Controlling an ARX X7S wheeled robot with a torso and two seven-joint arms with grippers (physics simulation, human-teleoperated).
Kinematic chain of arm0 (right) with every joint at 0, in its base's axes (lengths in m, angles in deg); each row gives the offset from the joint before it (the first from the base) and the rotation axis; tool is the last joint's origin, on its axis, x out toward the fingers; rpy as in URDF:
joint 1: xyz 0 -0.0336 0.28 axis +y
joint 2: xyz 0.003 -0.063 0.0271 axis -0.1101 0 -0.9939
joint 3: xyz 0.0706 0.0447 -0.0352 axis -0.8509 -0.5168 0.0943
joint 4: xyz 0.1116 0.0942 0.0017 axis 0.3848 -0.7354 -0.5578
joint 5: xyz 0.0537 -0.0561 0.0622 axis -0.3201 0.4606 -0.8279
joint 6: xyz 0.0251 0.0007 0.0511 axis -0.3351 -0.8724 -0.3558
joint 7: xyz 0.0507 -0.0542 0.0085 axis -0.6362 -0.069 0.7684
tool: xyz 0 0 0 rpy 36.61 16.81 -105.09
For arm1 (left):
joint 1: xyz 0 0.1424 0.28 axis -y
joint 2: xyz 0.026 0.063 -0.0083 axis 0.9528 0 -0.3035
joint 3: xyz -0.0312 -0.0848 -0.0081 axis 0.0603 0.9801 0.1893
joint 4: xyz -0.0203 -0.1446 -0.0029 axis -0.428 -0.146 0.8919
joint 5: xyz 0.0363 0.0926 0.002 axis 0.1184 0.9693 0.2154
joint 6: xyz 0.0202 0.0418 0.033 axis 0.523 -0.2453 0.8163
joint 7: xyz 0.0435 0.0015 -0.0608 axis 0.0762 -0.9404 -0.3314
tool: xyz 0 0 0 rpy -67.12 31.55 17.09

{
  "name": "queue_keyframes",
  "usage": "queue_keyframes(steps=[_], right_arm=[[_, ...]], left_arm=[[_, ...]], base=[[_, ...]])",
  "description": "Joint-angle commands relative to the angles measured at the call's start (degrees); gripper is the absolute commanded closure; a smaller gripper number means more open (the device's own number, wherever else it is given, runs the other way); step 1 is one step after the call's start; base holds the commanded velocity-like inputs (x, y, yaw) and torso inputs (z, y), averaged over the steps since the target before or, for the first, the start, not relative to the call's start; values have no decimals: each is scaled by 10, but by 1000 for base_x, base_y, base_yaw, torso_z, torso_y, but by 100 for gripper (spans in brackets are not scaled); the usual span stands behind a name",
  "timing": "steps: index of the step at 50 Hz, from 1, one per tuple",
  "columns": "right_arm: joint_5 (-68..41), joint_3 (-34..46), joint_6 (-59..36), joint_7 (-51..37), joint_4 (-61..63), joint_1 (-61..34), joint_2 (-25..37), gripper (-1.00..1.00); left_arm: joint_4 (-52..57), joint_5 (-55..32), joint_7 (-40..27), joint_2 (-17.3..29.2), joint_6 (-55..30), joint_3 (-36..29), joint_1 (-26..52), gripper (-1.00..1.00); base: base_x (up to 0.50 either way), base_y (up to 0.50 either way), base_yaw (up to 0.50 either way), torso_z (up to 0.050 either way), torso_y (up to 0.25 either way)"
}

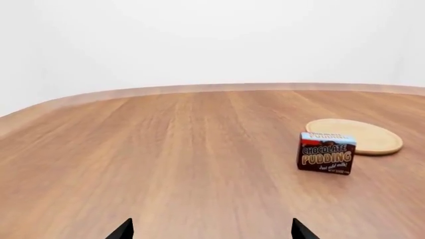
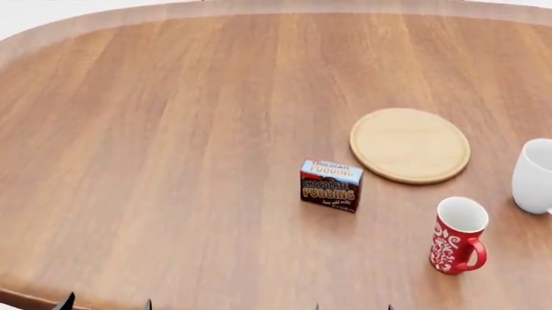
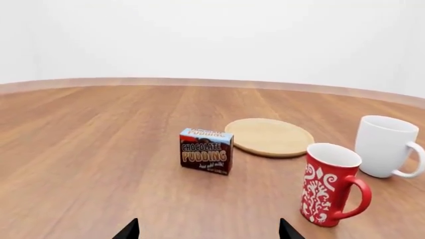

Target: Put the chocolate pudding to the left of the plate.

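Observation:
The chocolate pudding carton (image 2: 330,186) stands upright on the wooden table, just in front of and left of the plate (image 2: 410,144), close to its rim. It also shows in the left wrist view (image 1: 325,153) with the plate (image 1: 355,135) behind it, and in the right wrist view (image 3: 206,150) beside the plate (image 3: 269,136). My left gripper (image 1: 210,231) is open and empty, low at the table's near edge (image 2: 103,303). My right gripper (image 3: 208,231) is open and empty, also at the near edge (image 2: 353,307). Both are well short of the carton.
A red patterned mug (image 2: 456,236) stands in front of the plate, to the carton's right; it shows in the right wrist view (image 3: 330,183). A white mug (image 2: 536,175) stands at the right edge (image 3: 387,145). Bare wooden tabletop (image 2: 155,142) spreads to the left.

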Motion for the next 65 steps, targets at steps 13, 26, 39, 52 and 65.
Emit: queue_keyframes(steps=[13,26,39,52,65], right_arm=[[-3,9,-4,-9,4,0,6,-100],[-8,12,-3,-12,4,-2,10,-100],[-10,17,-3,-14,3,-3,13,-100],[-13,21,-4,-17,6,-2,16,-100],[-13,26,-5,-21,4,-3,18,-100]], left_arm=[[-6,-6,-3,5,9,-9,1,-100],[1,-10,-8,9,8,-12,1,-100],[2,-13,-12,12,7,-15,1,-100],[2,-15,-15,15,9,-19,1,-100],[5,-19,-18,19,9,-21,0,-100]], base=[[119,0,0,0,0],[118,0,0,0,0],[119,0,0,0,0],[120,0,0,0,0],[117,0,0,0,0]])
